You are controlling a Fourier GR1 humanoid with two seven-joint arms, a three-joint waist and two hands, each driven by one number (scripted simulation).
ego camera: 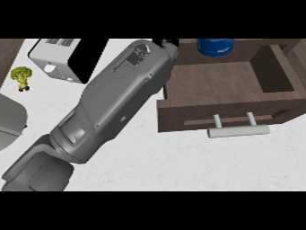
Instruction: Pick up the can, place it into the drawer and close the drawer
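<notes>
One blue can (216,46) upright at open drawer's (208,81) far edge, left hand (168,45) grip unclear.

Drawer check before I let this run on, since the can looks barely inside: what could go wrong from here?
1. The can sits at the drawer's far edge, partly cut off by the view; whether it is fully inside cannot be told, so closing might catch it.
2. The hand shows only a little at the forearm's end, so its fingers cannot be judged.
3. The long forearm lies along the drawer's left wall and may bump it while pulling back.
</notes>
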